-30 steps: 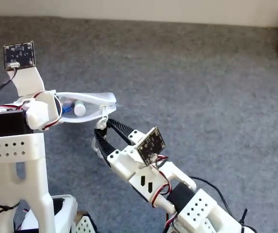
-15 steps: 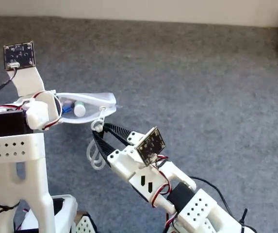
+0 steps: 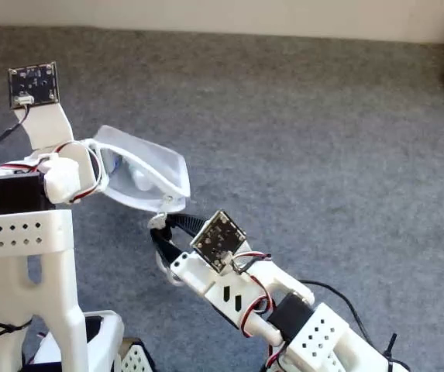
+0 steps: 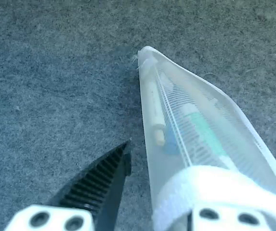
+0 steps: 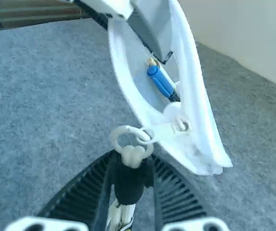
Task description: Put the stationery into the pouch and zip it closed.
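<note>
Evidently the pouch (image 3: 148, 167) is light, limp mesh, likely to sag and twist. It hangs above the worktop (image 3: 322, 116), with the jaws of the left gripper (image 3: 96, 169) opening at its rim. The right gripper (image 5: 130, 161) pinches the strap cord (image 5: 128, 139) between its jaws, probably the best hold. The blue pen (image 5: 161, 82) inside lies near the zip's path and could snag.

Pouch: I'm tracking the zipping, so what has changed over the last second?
The right gripper, shut on the strap cord, drew back toward its own base and rolled at the wrist. The pouch swung with it, from hanging nearly edge-on to tilted, broad side up. The left arm stayed put at the pouch's other end, and the blue pen is still inside.
</note>
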You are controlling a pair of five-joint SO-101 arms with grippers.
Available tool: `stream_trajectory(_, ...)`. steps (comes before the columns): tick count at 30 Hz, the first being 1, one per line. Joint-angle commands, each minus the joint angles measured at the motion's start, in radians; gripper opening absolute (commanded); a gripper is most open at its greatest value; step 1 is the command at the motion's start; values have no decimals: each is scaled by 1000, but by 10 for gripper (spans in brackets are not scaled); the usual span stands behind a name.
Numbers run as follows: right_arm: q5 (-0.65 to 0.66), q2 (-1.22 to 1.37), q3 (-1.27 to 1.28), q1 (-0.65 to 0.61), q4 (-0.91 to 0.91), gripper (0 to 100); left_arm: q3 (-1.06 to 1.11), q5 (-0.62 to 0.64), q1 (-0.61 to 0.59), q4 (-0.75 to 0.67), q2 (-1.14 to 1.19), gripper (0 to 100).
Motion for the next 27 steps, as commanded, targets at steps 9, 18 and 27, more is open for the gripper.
stream_trajectory(9, 20, -10, -119, -8, 122, 5, -170, -219, 346, -129, -8, 215)
stream_trajectory(18, 20, -10, -119, -8, 122, 5, -166, -430, 559, -192, -8, 215)
stream_trajectory(27, 20, -12, -119, -2, 122, 5, -203, -514, 568, -180, -51, 215)
